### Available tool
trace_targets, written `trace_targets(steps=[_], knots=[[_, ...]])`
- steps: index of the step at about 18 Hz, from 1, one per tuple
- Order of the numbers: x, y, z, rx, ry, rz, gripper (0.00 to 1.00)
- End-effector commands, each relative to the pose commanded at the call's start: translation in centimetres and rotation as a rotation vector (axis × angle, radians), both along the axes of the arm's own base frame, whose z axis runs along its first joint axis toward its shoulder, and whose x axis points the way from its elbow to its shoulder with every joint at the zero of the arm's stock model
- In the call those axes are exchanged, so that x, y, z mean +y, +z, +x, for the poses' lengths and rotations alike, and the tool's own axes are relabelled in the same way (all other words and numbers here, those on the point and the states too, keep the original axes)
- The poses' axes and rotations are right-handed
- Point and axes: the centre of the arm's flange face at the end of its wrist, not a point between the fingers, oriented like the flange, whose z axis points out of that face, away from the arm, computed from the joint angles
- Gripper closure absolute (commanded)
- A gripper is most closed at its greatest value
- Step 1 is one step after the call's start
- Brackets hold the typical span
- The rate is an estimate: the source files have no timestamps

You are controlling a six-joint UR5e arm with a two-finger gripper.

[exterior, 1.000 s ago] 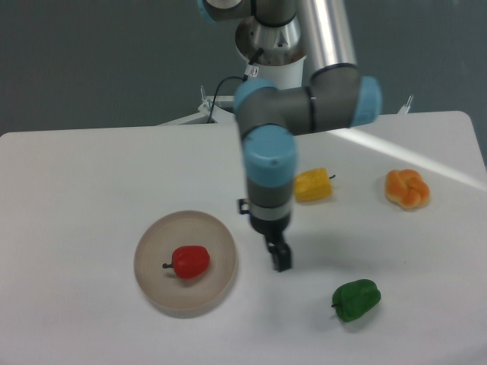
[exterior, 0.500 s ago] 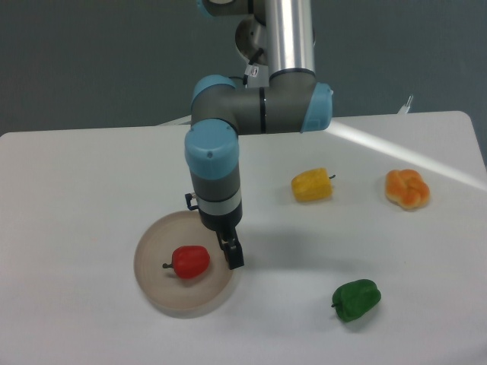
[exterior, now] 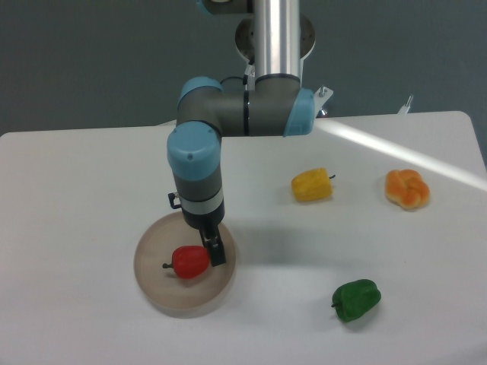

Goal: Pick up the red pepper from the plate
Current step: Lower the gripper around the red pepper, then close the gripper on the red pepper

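The red pepper [exterior: 190, 261] lies in the middle of the beige plate [exterior: 156, 293] at the front left of the table, its dark stem pointing left. My gripper [exterior: 216, 253] points straight down over the plate's right half, with its dark fingertips right beside the pepper's right side. I see the fingers edge-on as a single dark shape, so the gap between them is hidden. Whether they touch the pepper I cannot tell.
A yellow pepper [exterior: 312, 185] lies right of the arm, mid-table. An orange bun-like toy [exterior: 407, 188] sits farther right. A green pepper [exterior: 356, 299] lies at the front right. The arm's base stands at the back centre.
The arm has swung left, carrying the gripper from the bare table right of the plate to over the plate, beside the red pepper. The pepper has not moved.
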Motion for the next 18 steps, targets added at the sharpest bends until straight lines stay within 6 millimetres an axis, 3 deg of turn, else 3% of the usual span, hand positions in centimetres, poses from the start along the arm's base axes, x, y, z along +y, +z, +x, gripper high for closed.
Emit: trace_targets(steps=[6,18], knots=[[0.5,-2.1,0.7,-0.015,0.014,-0.022,0.00],[1.6,-4.1,1.7,-0.015,0.014,-0.024,0.00]])
